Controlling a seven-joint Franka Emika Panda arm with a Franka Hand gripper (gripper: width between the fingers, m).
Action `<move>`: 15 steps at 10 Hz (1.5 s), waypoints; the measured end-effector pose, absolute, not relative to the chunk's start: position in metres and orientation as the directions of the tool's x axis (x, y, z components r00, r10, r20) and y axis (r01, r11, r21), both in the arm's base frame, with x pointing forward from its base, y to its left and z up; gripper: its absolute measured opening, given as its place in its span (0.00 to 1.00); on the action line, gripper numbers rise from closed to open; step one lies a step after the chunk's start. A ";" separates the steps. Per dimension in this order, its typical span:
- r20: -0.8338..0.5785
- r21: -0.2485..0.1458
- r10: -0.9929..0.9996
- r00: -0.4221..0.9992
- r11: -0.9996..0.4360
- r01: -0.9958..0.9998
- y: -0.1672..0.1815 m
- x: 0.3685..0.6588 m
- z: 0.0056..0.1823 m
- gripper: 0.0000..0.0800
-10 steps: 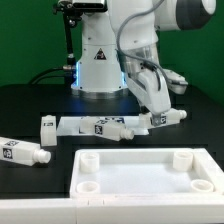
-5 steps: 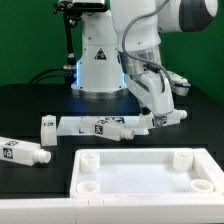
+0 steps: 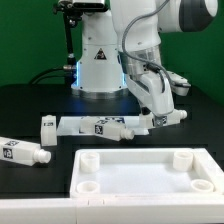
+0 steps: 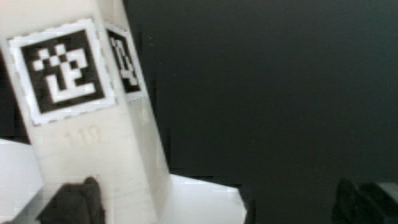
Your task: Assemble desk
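The gripper (image 3: 160, 118) is hovering at centre right of the exterior view, jaws spread wide apart and clamping nothing, with only one finger over one leg (image 4: 98, 130) in the row behind the tabletop (image 3: 140, 170). Over the last second nothing is changing: arm and parts are holding position. The grasp is judged pending. Another leg (image 3: 22, 152) is lying at far left.
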State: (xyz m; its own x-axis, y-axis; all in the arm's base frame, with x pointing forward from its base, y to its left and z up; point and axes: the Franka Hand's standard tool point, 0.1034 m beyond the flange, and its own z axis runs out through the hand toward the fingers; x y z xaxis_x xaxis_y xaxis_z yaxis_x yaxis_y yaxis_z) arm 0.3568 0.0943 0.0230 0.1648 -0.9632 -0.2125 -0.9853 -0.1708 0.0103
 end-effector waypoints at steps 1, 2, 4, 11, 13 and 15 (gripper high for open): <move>-0.210 0.007 -0.962 0.175 -0.180 -0.984 0.095 0.359 0.024 0.81; -0.210 0.006 -0.962 0.172 -0.178 -0.984 0.094 0.359 0.024 0.81; -0.209 0.007 -0.962 0.174 -0.179 -0.984 0.094 0.359 0.024 0.81; -0.265 0.027 -0.892 0.367 -0.387 -0.922 0.098 0.357 0.024 0.81; -0.344 0.010 -0.854 0.391 -0.420 -0.908 0.091 0.356 0.032 0.81; -0.394 0.002 -0.838 0.378 -0.412 -0.911 0.078 0.353 0.043 0.81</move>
